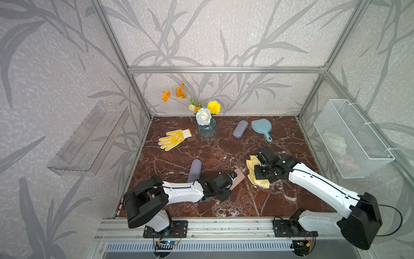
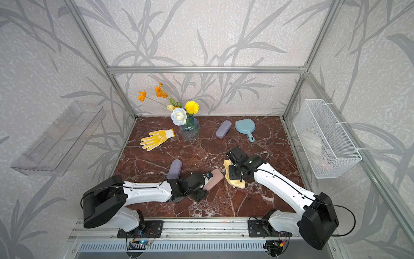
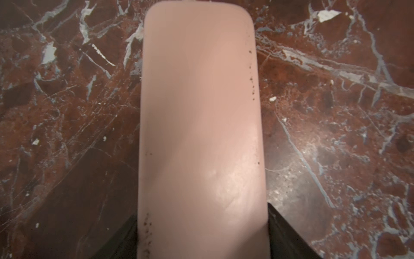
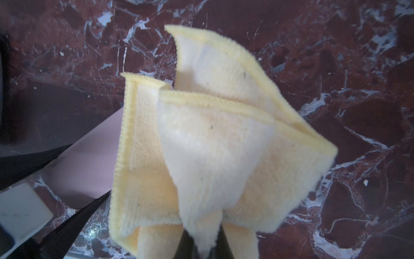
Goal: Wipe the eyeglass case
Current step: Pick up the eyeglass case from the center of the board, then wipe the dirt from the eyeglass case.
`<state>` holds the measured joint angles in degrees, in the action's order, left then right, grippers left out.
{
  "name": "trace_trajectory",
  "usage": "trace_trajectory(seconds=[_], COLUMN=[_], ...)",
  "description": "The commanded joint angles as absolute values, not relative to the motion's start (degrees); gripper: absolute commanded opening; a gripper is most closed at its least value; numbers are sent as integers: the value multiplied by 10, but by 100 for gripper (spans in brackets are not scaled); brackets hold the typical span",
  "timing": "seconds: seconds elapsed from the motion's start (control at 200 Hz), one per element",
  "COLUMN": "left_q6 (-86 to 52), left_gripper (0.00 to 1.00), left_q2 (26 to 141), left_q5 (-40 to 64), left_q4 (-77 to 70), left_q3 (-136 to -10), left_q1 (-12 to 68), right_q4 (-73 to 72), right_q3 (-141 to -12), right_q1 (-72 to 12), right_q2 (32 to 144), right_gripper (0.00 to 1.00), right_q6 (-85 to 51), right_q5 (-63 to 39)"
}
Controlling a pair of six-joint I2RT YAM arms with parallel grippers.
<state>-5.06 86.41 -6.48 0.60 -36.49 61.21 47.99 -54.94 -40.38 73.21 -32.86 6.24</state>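
Closest to the lens, the pink eyeglass case (image 3: 201,112) fills the middle of the left wrist view. In both top views it sits low over the table (image 1: 280,201) at lower centre. Our left hand (image 3: 201,213) has a finger along each long side of it; we cannot tell whether they pinch it or stand just clear. Our right hand (image 4: 202,246) is closed on the yellow cloth (image 4: 212,145), which hangs just right of the case in the top views, not on it. We judge the wiping mostly done. The broad face looks clean, but dark specks (image 3: 252,78) line both long edges and are left to wipe.
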Motion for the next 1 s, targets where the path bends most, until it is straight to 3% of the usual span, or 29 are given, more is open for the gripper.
trace_trajectory(seconds=[0.0, 0.215, 0.45, 0.57, 0.765, 0.995], left_q6=[-51, -35, -21, -18, -17, -13], left_gripper=[81, 75, 79, 74, 60, 49], left_q2=[822, 787, 825, 826, 819, 812], left_q5=[-94, -81, -67, -63, -67, -67], left_q4=[-29, -134, -134, -148, -179, -207], left_q3=[-337, -269, -283, -272, -249, -224], left_q1=[616, 615, 615, 615, 615, 616], right_q4=[500, 486, 469, 457, 481, 418], right_q3=[-575, -596, -625, -633, -650, -638], right_q1=[-425, -472, -512, -513, -500, -508], right_q2=[735, 761, 823, 845, 856, 902], right_gripper=[0, 0, 0, 0, 0, 0], right_q6=[-324, -332, -342, -348, -329, -360], right_q5=[92, 78, 49, 18, 53, -64])
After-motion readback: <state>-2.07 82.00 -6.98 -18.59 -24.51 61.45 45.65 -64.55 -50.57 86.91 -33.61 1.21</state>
